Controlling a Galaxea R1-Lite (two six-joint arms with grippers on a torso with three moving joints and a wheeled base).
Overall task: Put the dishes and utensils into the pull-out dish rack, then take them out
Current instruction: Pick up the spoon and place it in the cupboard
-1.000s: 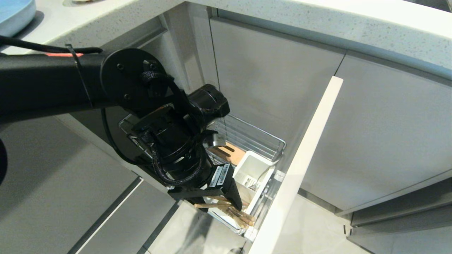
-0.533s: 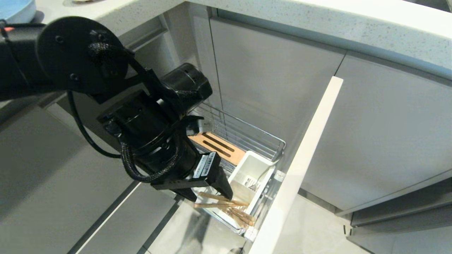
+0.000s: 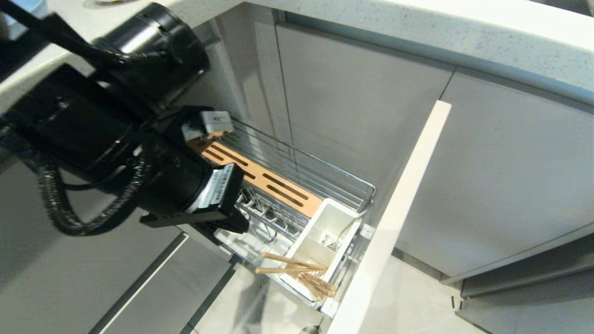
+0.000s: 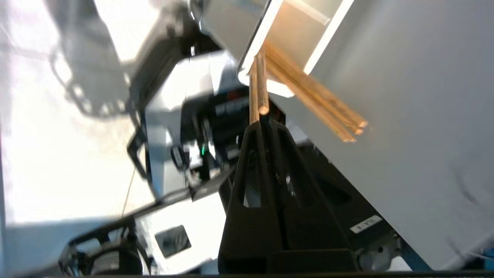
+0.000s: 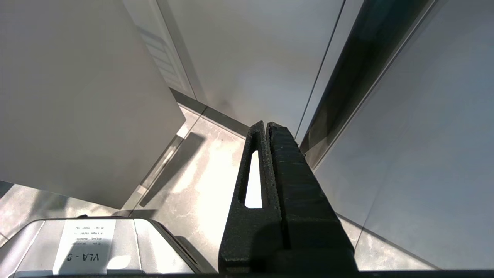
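Observation:
The pull-out dish rack (image 3: pixel 325 178) stands drawn out of the cabinet, showing its slotted wooden strip (image 3: pixel 260 178), upright prongs (image 3: pixel 264 213) and white caddy (image 3: pixel 325 218). Several wooden chopsticks (image 3: pixel 297 271) lie slanted in the caddy's front compartment, ends sticking out over its rim. My left gripper (image 3: pixel 239 228) hangs up and to the left of them, shut, with nothing between its fingers. In the left wrist view its tips (image 4: pixel 265 122) point at the chopsticks (image 4: pixel 316 102) and the caddy (image 4: pixel 308 23). A sliver of the pale blue plate (image 3: pixel 33 5) shows on the counter. My right gripper (image 5: pixel 267 125) is shut and parked low.
The rack's front panel (image 3: pixel 399 208) stands edge-on to the right of the caddy. Grey cabinet fronts close in behind and on both sides. A speckled countertop (image 3: pixel 417 32) runs overhead. The bulky left arm (image 3: pixel 116 139) covers the rack's rear part. Pale floor tiles lie below.
The left arm has lifted up and to the left, away from the caddy, uncovering the wooden strip and prongs. Its fingers have closed. The chopsticks stay in the caddy.

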